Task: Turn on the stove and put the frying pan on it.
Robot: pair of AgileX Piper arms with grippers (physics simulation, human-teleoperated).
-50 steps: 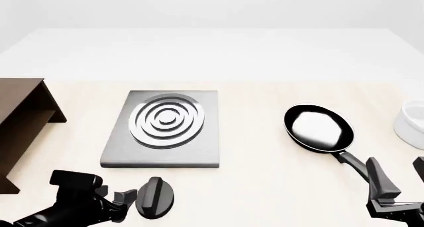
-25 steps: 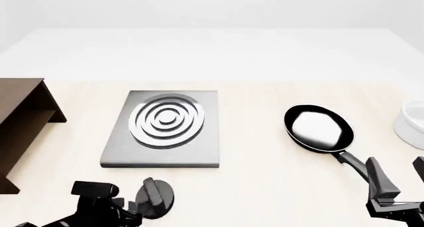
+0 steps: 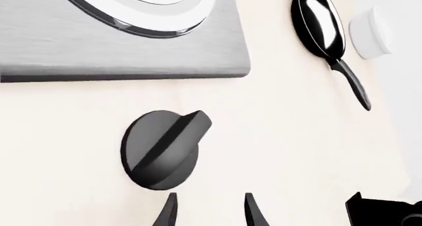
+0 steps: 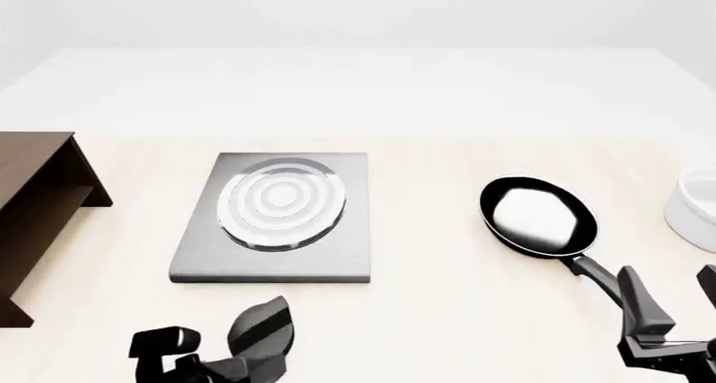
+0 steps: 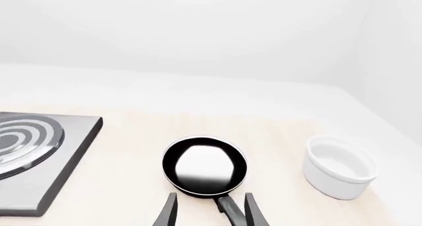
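Black knob (image 3: 165, 149) just ahead of left jaws, spread, empty. Right jaws spread astride pan (image 5: 205, 165) handle, not gripping.

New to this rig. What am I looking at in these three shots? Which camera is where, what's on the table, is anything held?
It's a simulator render of two robot arms at a table. The front view looks down from behind the arms. The other two shots come from cameras mounted just behind each claw.

On the table: a grey stove with white burner rings, its separate black knob, a black frying pan, a white bowl and a brown shelf.

The left claw is open just short of the knob. The right claw is open, fingers either side of the pan's handle. Nothing is held.
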